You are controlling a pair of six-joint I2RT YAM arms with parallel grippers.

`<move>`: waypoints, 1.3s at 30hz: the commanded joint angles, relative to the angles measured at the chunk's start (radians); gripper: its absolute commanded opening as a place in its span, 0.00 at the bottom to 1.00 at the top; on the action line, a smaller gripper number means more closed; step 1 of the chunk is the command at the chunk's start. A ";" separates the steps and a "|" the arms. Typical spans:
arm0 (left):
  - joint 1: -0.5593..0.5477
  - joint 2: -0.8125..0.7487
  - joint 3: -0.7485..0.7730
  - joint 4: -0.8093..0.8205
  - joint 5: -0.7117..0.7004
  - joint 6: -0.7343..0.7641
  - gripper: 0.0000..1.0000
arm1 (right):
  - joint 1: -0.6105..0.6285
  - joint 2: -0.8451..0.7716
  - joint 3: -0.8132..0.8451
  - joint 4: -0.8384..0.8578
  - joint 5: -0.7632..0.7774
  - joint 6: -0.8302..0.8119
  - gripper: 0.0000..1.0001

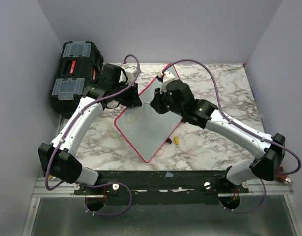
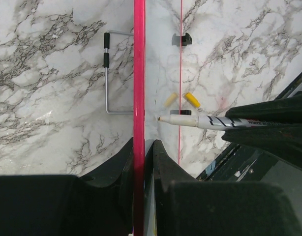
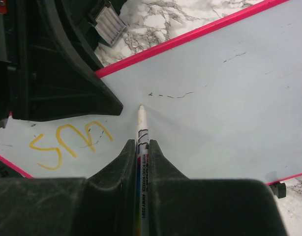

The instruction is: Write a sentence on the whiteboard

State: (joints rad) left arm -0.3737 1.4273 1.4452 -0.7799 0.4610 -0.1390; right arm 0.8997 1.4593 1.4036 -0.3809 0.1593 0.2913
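The whiteboard (image 1: 148,130), glossy white in a pink-red frame, lies slanted across the marble table. My left gripper (image 1: 133,100) is shut on its far-left frame edge (image 2: 139,73), one finger on each side (image 2: 143,142). My right gripper (image 1: 158,102) is shut on a white marker (image 3: 142,132). The marker's tip (image 3: 140,107) rests against the white surface (image 3: 229,98). A few yellow letters of the sentence (image 3: 67,142) sit left of the tip, also visible from above (image 1: 134,114). From the left wrist the marker (image 2: 200,121) points at the board's face.
A black toolbox (image 1: 75,73) stands at the back left, close behind the left arm. A yellow cap (image 1: 176,140) lies on the table by the board's right edge, near a black clip (image 2: 182,39). A bent wire stand (image 2: 107,73) sits behind the board.
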 commanded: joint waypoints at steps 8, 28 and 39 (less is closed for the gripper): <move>-0.004 0.005 0.030 0.007 -0.091 0.101 0.00 | -0.013 0.029 -0.001 0.028 -0.030 0.007 0.01; -0.011 0.020 0.055 0.005 -0.090 0.101 0.00 | -0.013 0.001 -0.085 -0.022 -0.068 0.024 0.01; -0.012 0.021 0.054 0.002 -0.105 0.111 0.00 | -0.012 -0.023 -0.037 -0.087 -0.038 0.018 0.00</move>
State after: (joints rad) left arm -0.3782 1.4425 1.4647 -0.7959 0.4530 -0.1375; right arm 0.8883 1.4528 1.3396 -0.4141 0.1238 0.3061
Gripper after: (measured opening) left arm 0.160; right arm 0.111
